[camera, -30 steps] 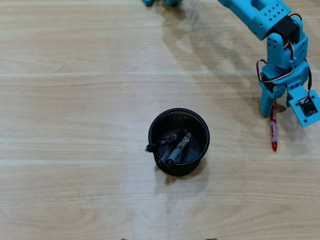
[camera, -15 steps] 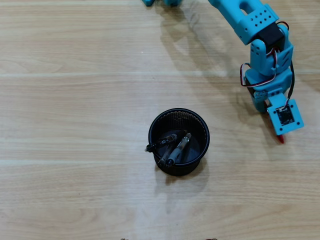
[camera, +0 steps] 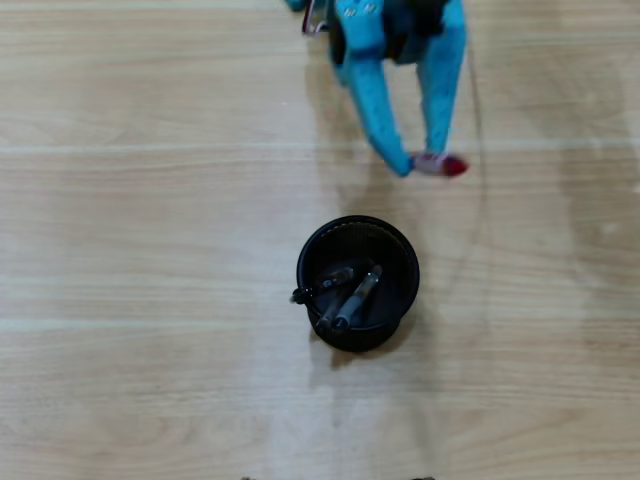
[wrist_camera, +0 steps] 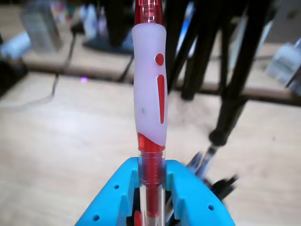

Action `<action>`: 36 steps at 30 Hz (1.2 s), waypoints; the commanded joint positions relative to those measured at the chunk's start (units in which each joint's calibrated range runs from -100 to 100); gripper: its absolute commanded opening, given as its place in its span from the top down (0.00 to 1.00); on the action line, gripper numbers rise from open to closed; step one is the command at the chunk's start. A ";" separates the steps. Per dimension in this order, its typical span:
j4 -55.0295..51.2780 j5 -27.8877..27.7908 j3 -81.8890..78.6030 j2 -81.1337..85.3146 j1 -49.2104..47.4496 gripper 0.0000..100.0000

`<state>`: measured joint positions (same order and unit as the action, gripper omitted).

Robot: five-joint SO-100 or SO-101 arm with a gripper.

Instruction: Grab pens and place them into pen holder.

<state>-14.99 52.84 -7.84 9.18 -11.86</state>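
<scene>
In the overhead view the black mesh pen holder stands at the table's centre with three dark pens leaning inside it. My blue gripper reaches down from the top edge, above and slightly right of the holder. It is shut on the red pen, of which only a short red-and-white end shows past the fingers. The wrist view shows the red pen with its white rubber grip sticking up from between the gripper jaws. The holder is a dark blur at the lower right there.
Bare wooden table surrounds the holder on every side. In the wrist view, black tripod legs and cables stand at the far table edge, with blurred clutter behind them.
The arm has swung from the table's right side to the top centre, lifting the red pen off the surface. The holder and its pens have not moved.
</scene>
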 commanded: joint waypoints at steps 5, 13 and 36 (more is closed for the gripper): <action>15.98 -0.36 -16.20 3.75 1.22 0.98; 25.09 0.01 -14.57 -2.93 1.54 0.98; 34.37 -0.36 -6.52 -17.89 4.52 0.93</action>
<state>18.09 52.74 -18.64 -9.52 -7.81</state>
